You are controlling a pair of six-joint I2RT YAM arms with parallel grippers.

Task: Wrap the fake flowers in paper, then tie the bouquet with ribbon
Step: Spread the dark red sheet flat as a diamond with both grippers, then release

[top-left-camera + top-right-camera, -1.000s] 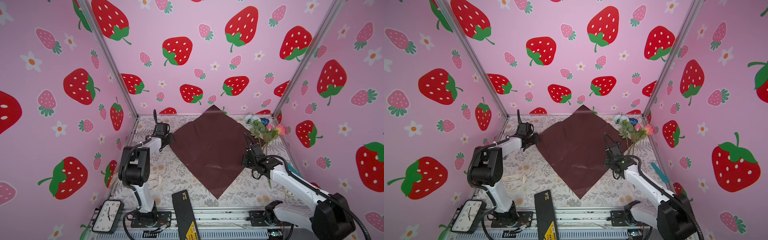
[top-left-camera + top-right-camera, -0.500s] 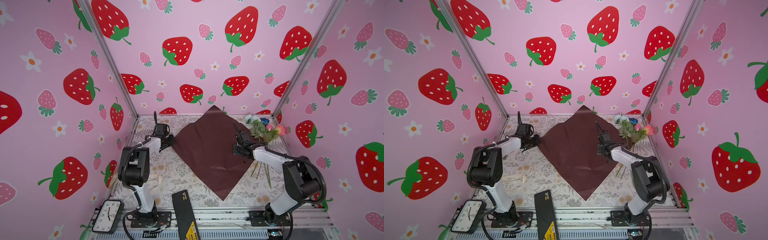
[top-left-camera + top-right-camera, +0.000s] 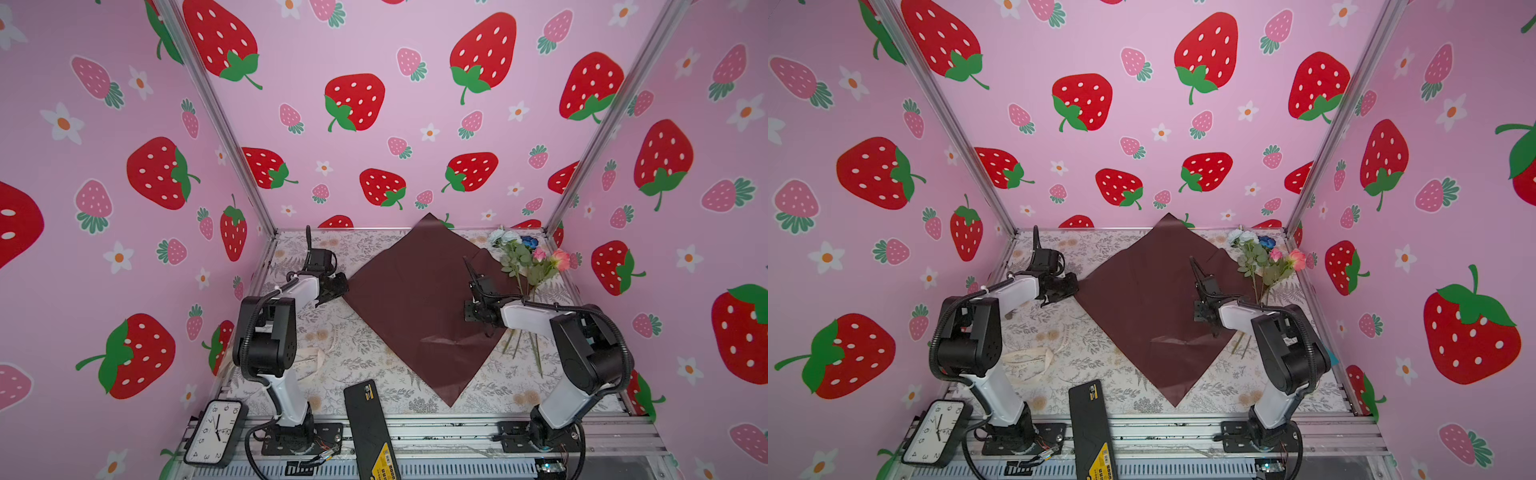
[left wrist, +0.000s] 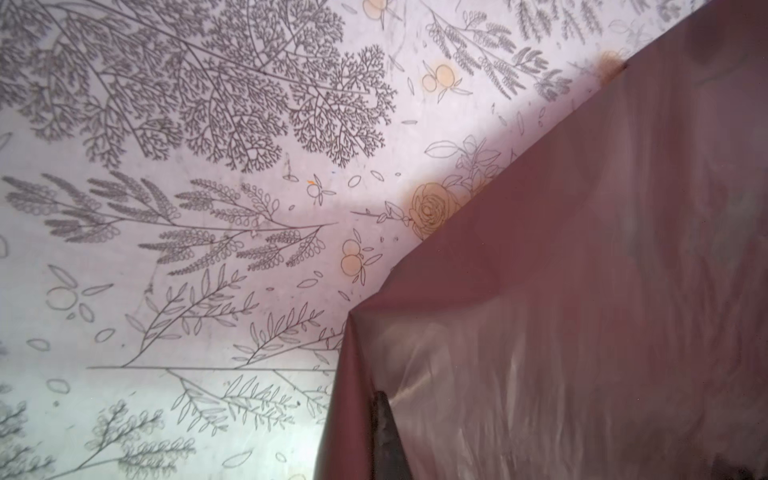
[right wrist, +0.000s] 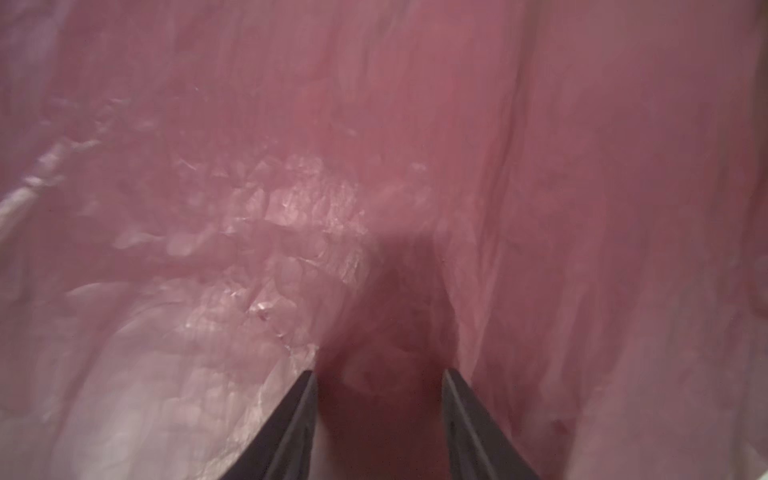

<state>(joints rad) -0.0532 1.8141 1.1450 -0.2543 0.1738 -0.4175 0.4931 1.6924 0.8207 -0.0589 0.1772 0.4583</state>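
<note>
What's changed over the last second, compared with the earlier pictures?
The right hand moved leftward, further in over the wrapping paper, while its arm folded up behind it. Its jaws stand open above the sheet, gripping nothing. Unchanged: the left hand stays shut on the paper's left corner, and the flowers still lie at the far right.

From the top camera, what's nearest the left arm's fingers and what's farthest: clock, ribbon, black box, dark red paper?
1. dark red paper: left corner pinched in the left fingers.
2. ribbon: on the table beside the left arm.
3. black box: front edge, middle.
4. clock: front left corner.
</note>
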